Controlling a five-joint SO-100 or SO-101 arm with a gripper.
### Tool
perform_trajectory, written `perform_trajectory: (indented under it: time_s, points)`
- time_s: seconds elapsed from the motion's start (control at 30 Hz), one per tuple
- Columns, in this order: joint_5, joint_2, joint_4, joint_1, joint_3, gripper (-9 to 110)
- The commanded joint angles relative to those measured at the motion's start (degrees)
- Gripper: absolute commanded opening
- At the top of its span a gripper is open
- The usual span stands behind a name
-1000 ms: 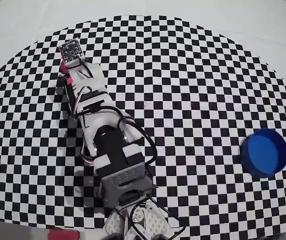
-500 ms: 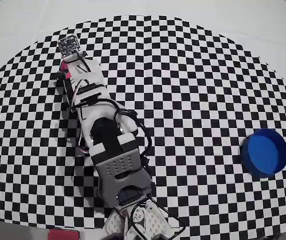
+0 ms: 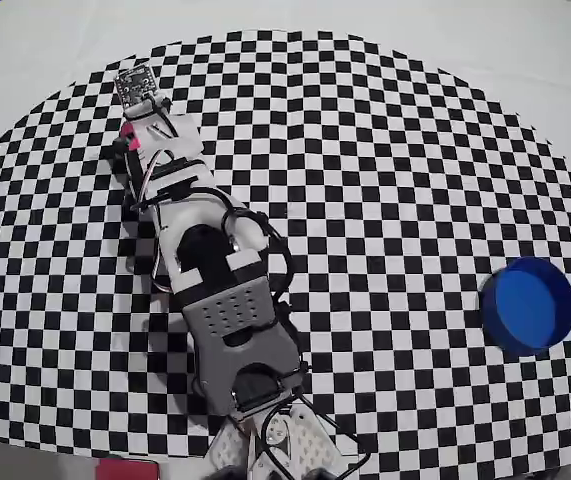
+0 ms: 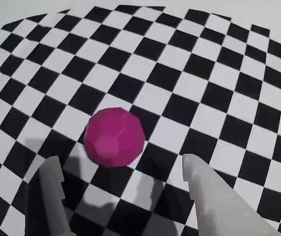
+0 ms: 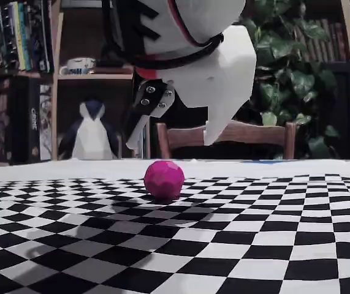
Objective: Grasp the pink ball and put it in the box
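Pink ball (image 4: pixel 114 137) sits untouched on the checkered mat (image 4: pixel 219 73) — nothing is grasped yet. The gripper (image 4: pixel 125 191) hangs above it with fingers part open, the ball just ahead of the gap. Descent, closing and carry to the blue box (image 3: pixel 528 304) — well apart — all remain.

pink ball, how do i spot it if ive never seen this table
Start at the checkered mat. In the fixed view, the pink ball sits on it directly below the open gripper, untouched. It is the only small magenta faceted sphere; the box is blue and bigger.
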Motion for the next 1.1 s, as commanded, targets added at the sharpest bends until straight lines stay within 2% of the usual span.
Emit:
perform_trajectory:
  time_s: [0.0,1.07]
  points:
    - [0.5,-0.2,0.1,-0.1,-3.1,28]
    - [0.5,-11.0,2.6,-0.8,-15.7,28]
